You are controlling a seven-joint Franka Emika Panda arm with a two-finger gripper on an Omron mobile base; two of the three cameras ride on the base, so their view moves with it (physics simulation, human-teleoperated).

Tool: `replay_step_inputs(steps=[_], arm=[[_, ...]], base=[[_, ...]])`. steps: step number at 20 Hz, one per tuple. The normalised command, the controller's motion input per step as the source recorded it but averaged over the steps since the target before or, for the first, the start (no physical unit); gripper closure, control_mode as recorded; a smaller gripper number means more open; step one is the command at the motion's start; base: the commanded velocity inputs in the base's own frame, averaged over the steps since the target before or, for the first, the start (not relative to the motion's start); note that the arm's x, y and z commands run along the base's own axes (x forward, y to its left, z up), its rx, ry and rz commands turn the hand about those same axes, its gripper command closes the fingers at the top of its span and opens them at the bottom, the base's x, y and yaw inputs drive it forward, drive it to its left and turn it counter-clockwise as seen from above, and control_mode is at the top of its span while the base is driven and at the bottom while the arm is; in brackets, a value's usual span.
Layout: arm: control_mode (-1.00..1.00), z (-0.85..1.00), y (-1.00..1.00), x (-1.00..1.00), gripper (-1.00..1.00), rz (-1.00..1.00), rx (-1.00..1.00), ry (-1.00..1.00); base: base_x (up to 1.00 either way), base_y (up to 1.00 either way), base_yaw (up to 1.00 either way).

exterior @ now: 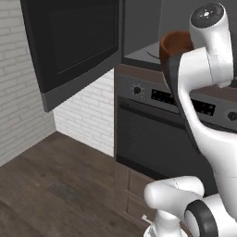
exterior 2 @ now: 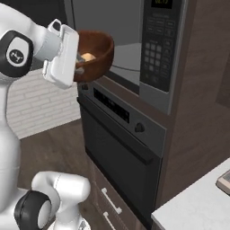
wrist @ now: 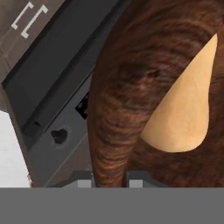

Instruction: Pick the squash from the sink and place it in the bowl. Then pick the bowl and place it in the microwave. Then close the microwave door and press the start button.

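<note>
Bowl (wrist: 118,131) rim between jaws

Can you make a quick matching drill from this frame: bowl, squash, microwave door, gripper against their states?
1. bowl
2. squash
3. microwave door
4. gripper

a. swung open
b. lying inside the bowl
c. shut on the bowl's rim
d. held up at the microwave's opening

Pairs: 1-d, 2-b, 3-a, 4-c

Round reddish-brown wooden bowl (exterior: 175,44) half hidden behind white arm; pale tan squash (wrist: 186,109) partly hidden by bowl's wall; fingers (wrist: 85,183) barely visible.
</note>
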Motion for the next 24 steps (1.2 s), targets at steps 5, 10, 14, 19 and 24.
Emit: replay_step_inputs(steps=[5, 10, 14, 19, 24], arm=[[-1.00, 0.01, -0.02, 0.51, 1.00, -0.06, 0.00, -0.01], [-1.00, 0.00, -0.04, 0.68, 1.00, -0.07, 0.00, -0.05], [-1.00, 0.00, -0.05, 0.51, 1.00, -0.14, 0.00, -0.06], [-1.00, 0.00, -0.19, 0.33, 1.00, -0.15, 0.00, -0.03], [-1.00, 0.00, -0.39, 0.22, 1.00, -0.07, 0.00, 0.00]], base=[[0.00, 0.00, 0.00], [0.00, 0.00, 0.00], [0.00, 0.00, 0.00], [0.00, 0.00, 0.00], [0.00, 0.00, 0.00]])
